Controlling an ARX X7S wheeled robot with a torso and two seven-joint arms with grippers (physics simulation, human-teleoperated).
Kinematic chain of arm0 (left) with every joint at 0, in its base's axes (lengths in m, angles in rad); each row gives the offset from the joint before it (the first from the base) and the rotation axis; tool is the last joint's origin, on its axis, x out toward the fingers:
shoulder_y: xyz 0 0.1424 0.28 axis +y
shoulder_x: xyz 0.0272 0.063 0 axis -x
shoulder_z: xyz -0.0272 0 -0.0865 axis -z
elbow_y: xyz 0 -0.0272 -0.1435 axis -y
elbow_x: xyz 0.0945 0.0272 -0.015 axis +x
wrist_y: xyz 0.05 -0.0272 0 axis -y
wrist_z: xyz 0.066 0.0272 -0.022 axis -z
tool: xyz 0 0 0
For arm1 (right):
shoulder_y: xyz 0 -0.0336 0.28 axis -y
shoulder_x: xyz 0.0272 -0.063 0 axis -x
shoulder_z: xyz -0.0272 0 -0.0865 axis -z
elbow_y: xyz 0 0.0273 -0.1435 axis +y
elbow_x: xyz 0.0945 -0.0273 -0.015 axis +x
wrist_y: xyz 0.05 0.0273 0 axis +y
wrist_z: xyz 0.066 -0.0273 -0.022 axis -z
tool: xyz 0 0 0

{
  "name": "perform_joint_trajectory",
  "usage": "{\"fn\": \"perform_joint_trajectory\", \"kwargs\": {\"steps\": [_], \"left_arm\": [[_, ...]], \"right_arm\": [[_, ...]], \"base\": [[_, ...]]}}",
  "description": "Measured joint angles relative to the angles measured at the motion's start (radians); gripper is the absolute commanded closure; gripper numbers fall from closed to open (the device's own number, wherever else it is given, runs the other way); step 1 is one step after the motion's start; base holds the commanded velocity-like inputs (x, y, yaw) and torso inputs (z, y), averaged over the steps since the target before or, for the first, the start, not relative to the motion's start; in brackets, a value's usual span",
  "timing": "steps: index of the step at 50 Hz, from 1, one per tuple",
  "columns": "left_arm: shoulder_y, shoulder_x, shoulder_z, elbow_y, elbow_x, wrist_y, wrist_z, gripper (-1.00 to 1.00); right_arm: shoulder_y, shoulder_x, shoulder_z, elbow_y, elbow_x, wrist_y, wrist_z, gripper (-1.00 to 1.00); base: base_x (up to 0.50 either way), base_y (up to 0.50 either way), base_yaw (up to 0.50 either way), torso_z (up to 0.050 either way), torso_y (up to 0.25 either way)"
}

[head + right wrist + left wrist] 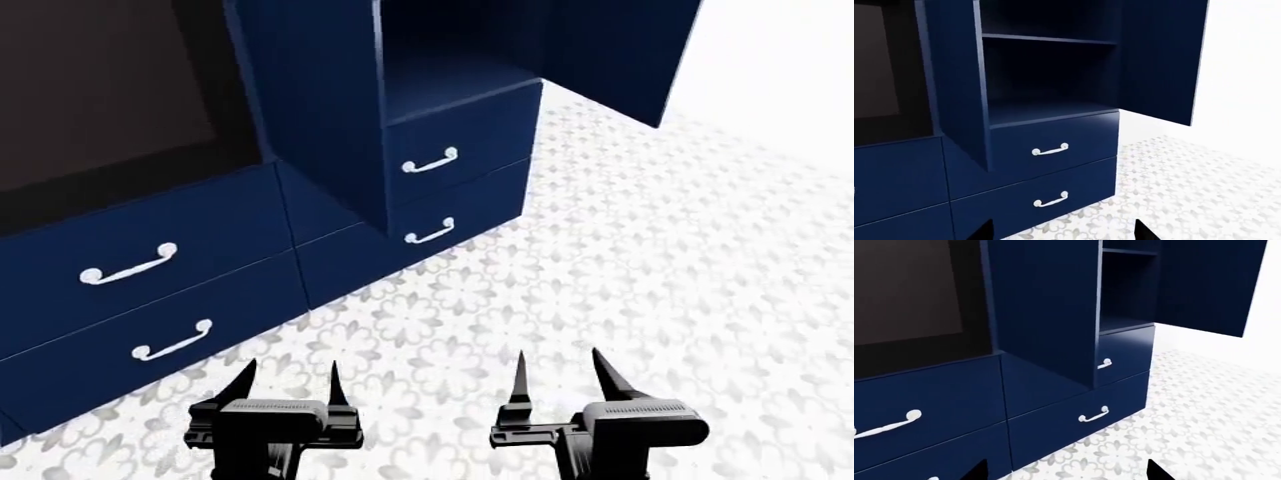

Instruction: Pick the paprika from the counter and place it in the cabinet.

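Both hands, left (pixel 288 385) and right (pixel 561 375), fingers spread, empty, facing cabinet (pixel 454 150).

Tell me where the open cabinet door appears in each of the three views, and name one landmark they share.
Head view: open cabinet door at the top, right of centre.
Left wrist view: the door fills the upper right corner.
Right wrist view: the door hangs right of the shelves.
Shared landmark: the upper drawer handle under the recess.

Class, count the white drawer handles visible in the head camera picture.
4: two on the wide drawers left, two below the open cabinet. Others may lie outside view.
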Motion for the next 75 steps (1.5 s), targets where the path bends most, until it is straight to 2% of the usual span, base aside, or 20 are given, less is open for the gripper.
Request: {"fn": "perform_joint_trajectory", "kwargs": {"steps": [75], "left_arm": [[-0.006, -0.029, 0.036, -0.001, -0.030, 0.012, -0.028, -1.00]], "right_arm": [[0.005, 0.030, -0.037, 0.004, 0.027, -0.016, 0.028, -1.00]], "base": [[0.00, 0.00, -0.50, 0.000, 0.000]]}}
